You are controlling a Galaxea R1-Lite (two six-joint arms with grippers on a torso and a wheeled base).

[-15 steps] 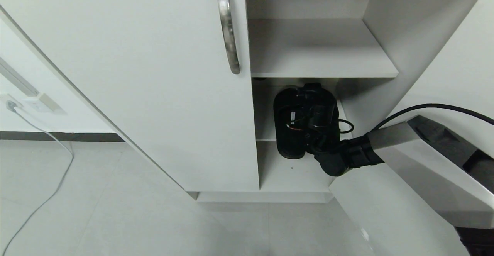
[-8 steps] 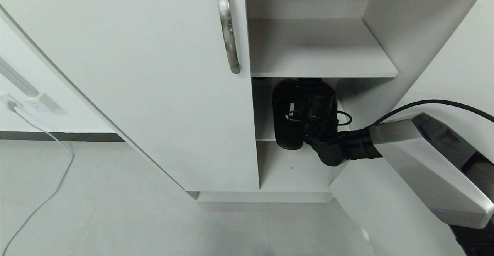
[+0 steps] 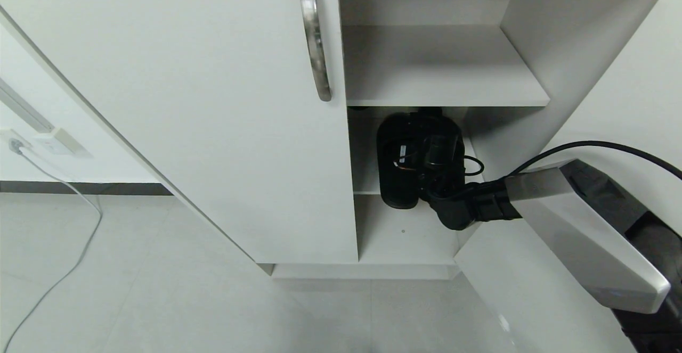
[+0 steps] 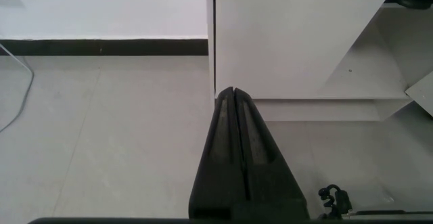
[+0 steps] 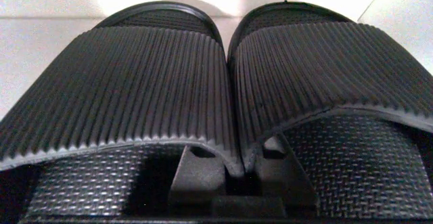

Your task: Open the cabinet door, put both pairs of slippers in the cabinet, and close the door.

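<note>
Black slippers [image 5: 135,88] are clamped by the right gripper [image 5: 235,175] inside the cabinet [image 3: 442,65]; setting down is likely needed next. Left gripper [image 4: 233,101] is closed, empty.

A white cabinet [image 3: 213,129] stands on the pale tiled floor [image 3: 160,300], where a grey cable [image 3: 80,260] trails. Black slippers [image 3: 397,182] overhang its low shelf [image 3: 365,182]; whether they touch it is unclear.
</note>
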